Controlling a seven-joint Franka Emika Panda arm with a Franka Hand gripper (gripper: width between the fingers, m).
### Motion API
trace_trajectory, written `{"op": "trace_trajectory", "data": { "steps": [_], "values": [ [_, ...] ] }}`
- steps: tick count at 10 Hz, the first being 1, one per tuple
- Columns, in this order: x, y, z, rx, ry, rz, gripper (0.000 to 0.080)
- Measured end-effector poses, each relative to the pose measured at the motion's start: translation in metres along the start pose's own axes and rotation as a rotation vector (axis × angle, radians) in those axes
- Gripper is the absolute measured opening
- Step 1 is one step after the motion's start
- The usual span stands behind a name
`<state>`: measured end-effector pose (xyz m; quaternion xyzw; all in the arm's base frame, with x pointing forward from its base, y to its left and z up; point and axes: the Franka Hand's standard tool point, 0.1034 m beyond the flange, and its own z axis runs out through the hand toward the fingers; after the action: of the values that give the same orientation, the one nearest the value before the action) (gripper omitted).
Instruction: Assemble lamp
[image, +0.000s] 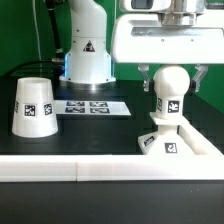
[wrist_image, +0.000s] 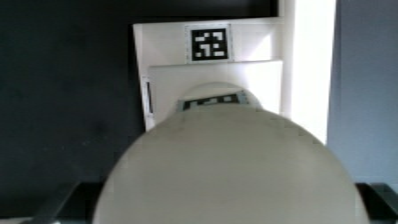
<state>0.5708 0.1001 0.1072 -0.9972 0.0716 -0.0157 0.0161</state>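
The ball-shaped bulb (image: 170, 95) stands upright on the low base (image: 178, 142) at the exterior view's right. My gripper (image: 172, 78) comes down from above, its fingers (image: 148, 78) on either side of the bulb's round head and closed against it. In the wrist view the bulb (wrist_image: 217, 150) fills the lower part, and my gripper (wrist_image: 217, 205) shows only as dark finger edges beside it. The base (wrist_image: 210, 45) with its tag lies beyond the bulb. The tapered shade (image: 33, 105) stands apart on the table at the exterior view's left.
The marker board (image: 88, 106) lies flat between the shade and the base. A long white rail (image: 60, 170) runs along the front, and another rail (wrist_image: 311, 80) runs beside the base. The arm's own white pedestal (image: 87, 60) stands at the back.
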Motion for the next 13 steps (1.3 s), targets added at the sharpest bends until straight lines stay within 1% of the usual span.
{"op": "trace_trajectory", "data": {
  "steps": [2, 6, 9, 10, 11, 13],
  "values": [
    [-0.0005, -0.0004, -0.0001, 0.003, 0.010, 0.228, 0.0579],
    [-0.0003, -0.0015, -0.0002, 0.007, 0.012, 0.479, 0.0579],
    [-0.0003, -0.0019, -0.0002, 0.017, 0.006, 0.678, 0.0579],
    [0.0000, -0.0012, -0.0001, 0.032, 0.001, 0.777, 0.0579],
    [0.0007, 0.0008, -0.0001, 0.054, -0.005, 0.911, 0.0579],
    [-0.0001, -0.0032, -0.0002, 0.073, -0.025, 1.093, 0.0579]
  ]
}}
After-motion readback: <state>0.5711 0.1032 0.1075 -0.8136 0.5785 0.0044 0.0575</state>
